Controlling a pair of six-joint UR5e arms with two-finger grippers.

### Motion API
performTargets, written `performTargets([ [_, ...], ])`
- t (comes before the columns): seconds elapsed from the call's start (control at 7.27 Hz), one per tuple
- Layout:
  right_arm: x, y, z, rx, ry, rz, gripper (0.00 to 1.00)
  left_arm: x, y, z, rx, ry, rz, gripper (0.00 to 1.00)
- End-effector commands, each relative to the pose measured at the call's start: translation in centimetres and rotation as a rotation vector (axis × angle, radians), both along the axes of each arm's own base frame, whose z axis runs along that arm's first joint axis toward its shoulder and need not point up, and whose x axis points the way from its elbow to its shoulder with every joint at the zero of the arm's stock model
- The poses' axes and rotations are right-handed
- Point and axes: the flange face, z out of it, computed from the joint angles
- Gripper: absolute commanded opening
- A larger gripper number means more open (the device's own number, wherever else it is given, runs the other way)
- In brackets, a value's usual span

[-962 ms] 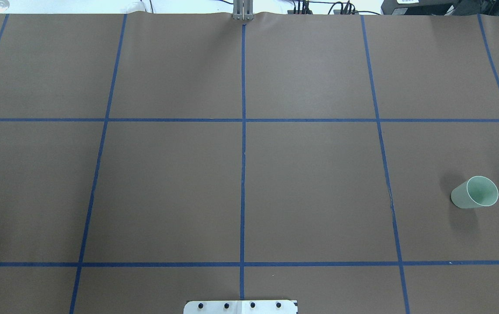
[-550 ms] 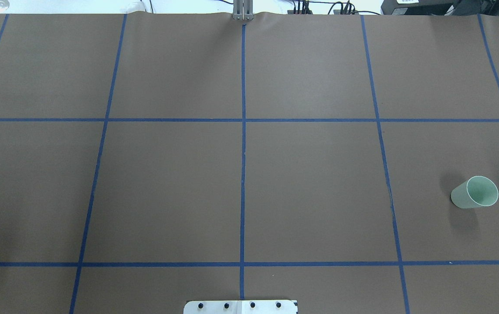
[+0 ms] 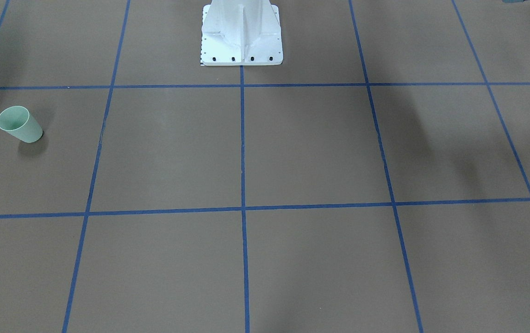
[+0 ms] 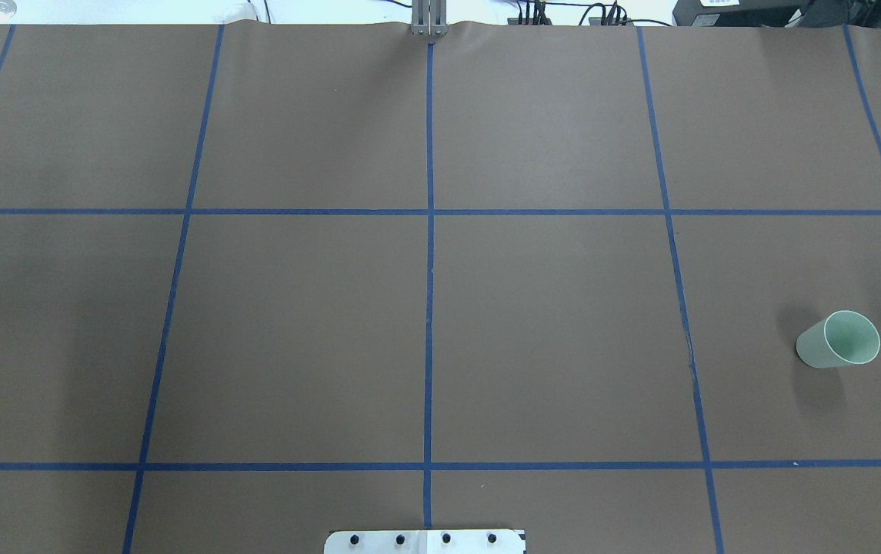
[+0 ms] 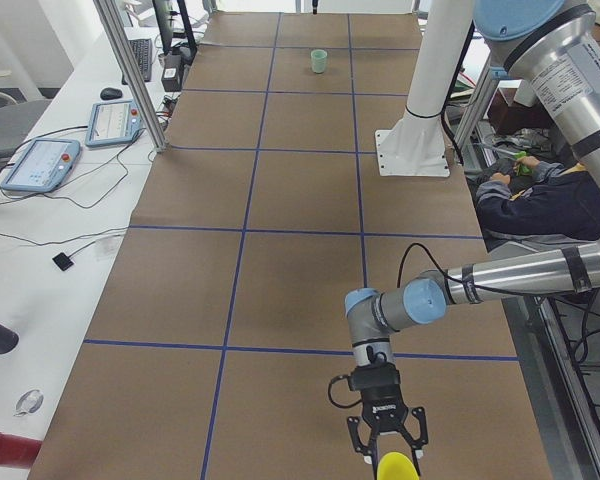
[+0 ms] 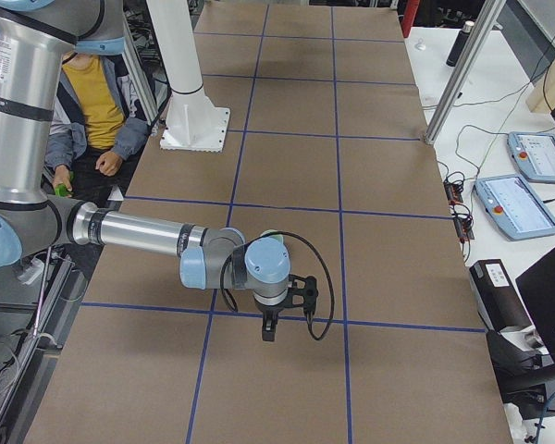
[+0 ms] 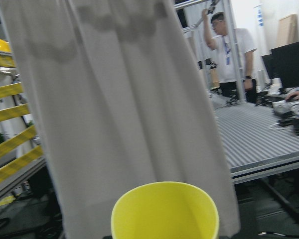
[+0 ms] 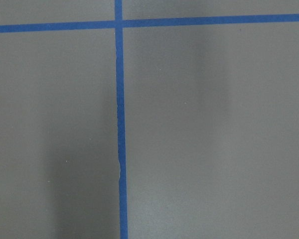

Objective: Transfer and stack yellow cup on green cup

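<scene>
The green cup (image 4: 838, 339) stands upright and alone on the brown table, on my right side; it also shows in the front view (image 3: 19, 124) and far off in the exterior left view (image 5: 319, 61). The yellow cup (image 5: 398, 467) is at the tip of my left gripper (image 5: 387, 450), past the table's left end. The left wrist view shows only its open rim (image 7: 164, 211) close below the camera, no fingers. My right gripper (image 6: 268, 328) hangs over the table; its wrist view shows only bare table. My left gripper is partly open, around the yellow cup, and my right gripper is open.
The white robot base (image 3: 241, 41) stands at the table's robot-side edge. Blue tape lines (image 4: 428, 308) divide the brown table into squares. A seated person (image 6: 102, 120) is beside the base. Control tablets (image 5: 40, 165) and cables lie on the side bench.
The green cup has not moved in the overhead view. Only a faint shadow on the table's left side has shifted inward.
</scene>
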Motion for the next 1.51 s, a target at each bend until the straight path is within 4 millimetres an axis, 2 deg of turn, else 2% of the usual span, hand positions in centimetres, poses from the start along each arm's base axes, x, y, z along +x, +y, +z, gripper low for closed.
performTargets([
  [0.0,0.0,-0.7,-0.6,0.013,-0.001,0.001,1.0,1.0,-5.8,-6.2,0.245,0.049,0.237,0.0],
  [0.28,0.0,-1.6,-1.6,0.038,-0.001,0.003,1.0,2.4,-8.6,-11.5,0.488,0.033,0.5,0.0],
  [0.41,0.0,-2.5,-2.4,0.056,-0.001,0.001,1.0,4.5,-11.8,-13.8,0.592,0.088,0.558,0.0],
  [0.55,0.0,-4.6,-3.7,0.087,-0.002,0.002,1.0,7.1,-14.9,-17.2,0.707,0.189,0.62,0.0],
  [0.69,0.0,-5.4,-4.6,0.106,-0.003,0.003,1.0,9.7,-18.3,-21.4,0.786,0.247,0.7,0.0],
  [0.83,0.0,-7.1,-6.3,0.149,-0.003,0.002,1.0,11.2,-20.8,-27.2,0.879,0.224,0.775,0.0],
  [0.96,0.0,-8.4,-7.7,0.178,-0.001,0.002,1.0,12.9,-21.8,-31.1,0.971,0.233,0.858,0.0],
  [1.1,0.0,-8.4,-7.9,0.184,-0.001,0.001,1.0,14.8,-21.8,-35.6,1.14,0.292,0.93,0.0],
  [1.24,0.0,-8.7,-8.3,0.19,-0.003,0.003,1.0,19.7,-21.9,-41.1,1.254,0.323,1.022,0.0],
  [1.38,-0.1,-8.8,-9.2,0.21,-0.005,-0.001,1.0,25.7,-20.4,-44.7,1.303,0.288,1.174,0.0],
])
